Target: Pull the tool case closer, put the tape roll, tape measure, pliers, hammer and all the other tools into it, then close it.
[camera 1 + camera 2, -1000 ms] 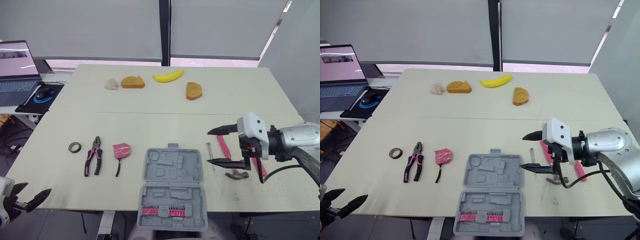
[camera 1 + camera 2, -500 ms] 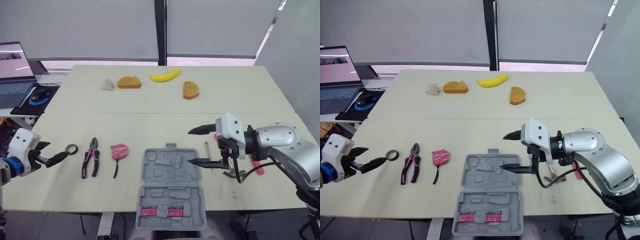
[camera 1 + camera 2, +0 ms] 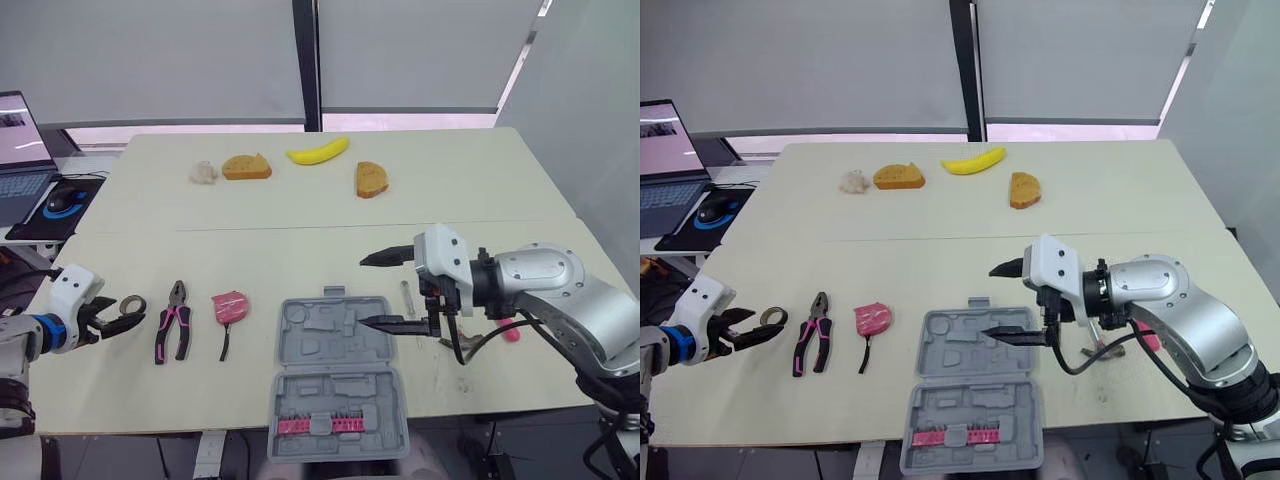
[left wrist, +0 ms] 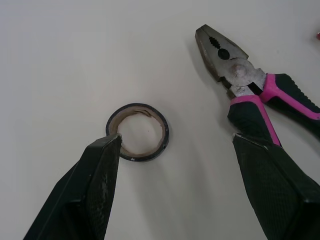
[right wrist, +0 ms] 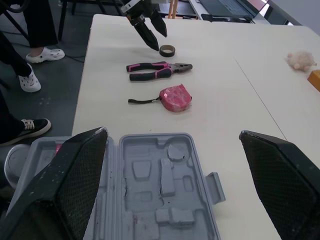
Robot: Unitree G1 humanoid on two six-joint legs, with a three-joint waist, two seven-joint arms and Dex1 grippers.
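tape roll [image 4: 164,135] sits at spread left gripper [image 4: 177,143]; right gripper [image 3: 362,291] hangs spread above open tool case [image 3: 340,385].

Grey tool case [image 3: 338,385], open & flat

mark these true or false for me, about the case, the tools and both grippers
1. The tool case lies open. True.
2. The left gripper is shut on the tape roll. False: it is open, and the roll lies on the table at its fingertips.
3. The pliers lie between the tape roll and the tape measure. True.
4. The tape measure is in the case. False: it lies on the table, left of the case.
5. The right gripper holds the hammer. False: it is open and empty, at the case's right edge.
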